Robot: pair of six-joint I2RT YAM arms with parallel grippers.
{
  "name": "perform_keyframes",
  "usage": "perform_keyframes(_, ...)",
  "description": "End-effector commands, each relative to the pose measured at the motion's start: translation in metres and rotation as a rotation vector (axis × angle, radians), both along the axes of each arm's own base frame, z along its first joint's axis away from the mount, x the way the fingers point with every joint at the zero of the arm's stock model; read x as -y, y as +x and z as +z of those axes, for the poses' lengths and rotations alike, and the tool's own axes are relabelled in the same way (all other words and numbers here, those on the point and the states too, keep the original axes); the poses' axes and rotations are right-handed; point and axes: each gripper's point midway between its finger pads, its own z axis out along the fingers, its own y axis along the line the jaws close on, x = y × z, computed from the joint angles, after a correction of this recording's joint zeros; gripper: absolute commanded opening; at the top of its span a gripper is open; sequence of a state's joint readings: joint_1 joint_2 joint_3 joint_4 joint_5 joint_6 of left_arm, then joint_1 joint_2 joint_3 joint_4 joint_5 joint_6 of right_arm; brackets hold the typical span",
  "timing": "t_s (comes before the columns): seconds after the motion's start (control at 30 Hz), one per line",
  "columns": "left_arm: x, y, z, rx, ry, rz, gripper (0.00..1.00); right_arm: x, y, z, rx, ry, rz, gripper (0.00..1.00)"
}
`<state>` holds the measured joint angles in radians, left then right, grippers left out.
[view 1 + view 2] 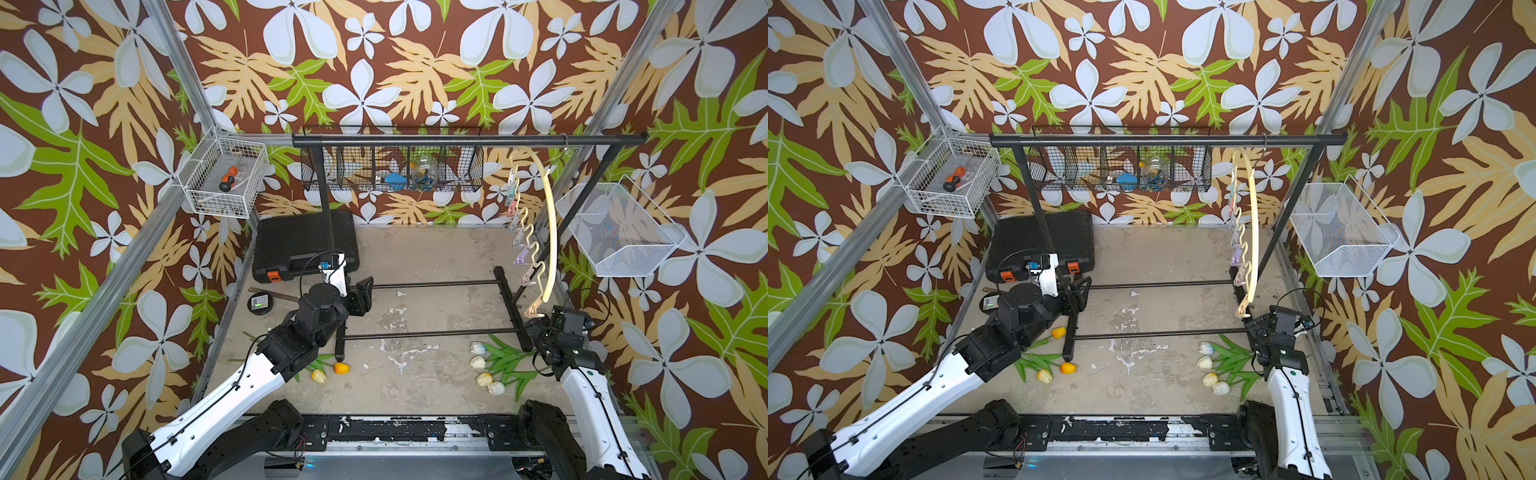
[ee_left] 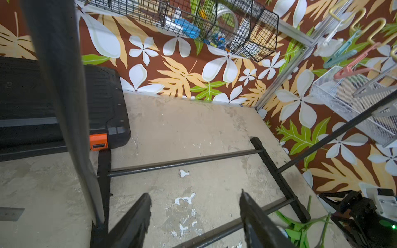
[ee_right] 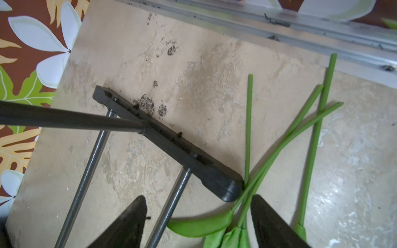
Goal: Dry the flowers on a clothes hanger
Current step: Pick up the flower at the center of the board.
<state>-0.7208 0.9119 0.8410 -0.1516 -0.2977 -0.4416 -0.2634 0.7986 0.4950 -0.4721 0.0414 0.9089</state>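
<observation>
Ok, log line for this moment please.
left gripper open, empty | right gripper open, above white tulips | orange tulips on table | clothes hanger on garment rack, nothing clipped

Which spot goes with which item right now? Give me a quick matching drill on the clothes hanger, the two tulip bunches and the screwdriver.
Things:
1. clothes hanger
2. white tulips
3. orange-yellow tulips
4. screwdriver

Places:
A. in the white grid basket
B. lying on the table by the right arm
C. hanging from the top bar of the black rack
D. lying on the table by the left arm

Pairs: 1-C, 2-B, 3-D, 4-A
</observation>
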Motion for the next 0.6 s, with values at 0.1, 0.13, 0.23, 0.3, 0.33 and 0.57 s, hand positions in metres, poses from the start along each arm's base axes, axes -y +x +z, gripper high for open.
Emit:
perform_keyframes(0.1,-0.007,-0.013,-0.048,-0.115,0.038,0.003,0.62,-0.021,-0.011,-0.018,-0.037,0.069,0.069,0.77)
perform_keyframes(0.13,-0.010,-0.016,-0.056,-0.134,0.041,0.008,0.62,-0.024,-0.011,-0.019,-0.040,0.072,0.080,0.77)
perform_keyframes(0.23,-0.021,-0.027,-0.084,-0.215,0.037,0.041,0.62,-0.036,-0.011,-0.021,-0.046,0.071,0.123,0.77)
perform_keyframes(0.3,-0.036,-0.032,-0.103,-0.283,0.034,0.122,0.61,-0.043,-0.009,-0.020,-0.045,0.067,0.148,0.77)
perform_keyframes(0.33,-0.046,-0.036,-0.114,-0.326,0.033,0.183,0.59,-0.046,-0.009,-0.020,-0.046,0.067,0.160,0.77)
perform_keyframes(0.57,-0.121,-0.042,-0.141,-0.428,0.080,0.574,0.58,-0.051,-0.004,-0.018,-0.036,0.064,0.188,0.77)
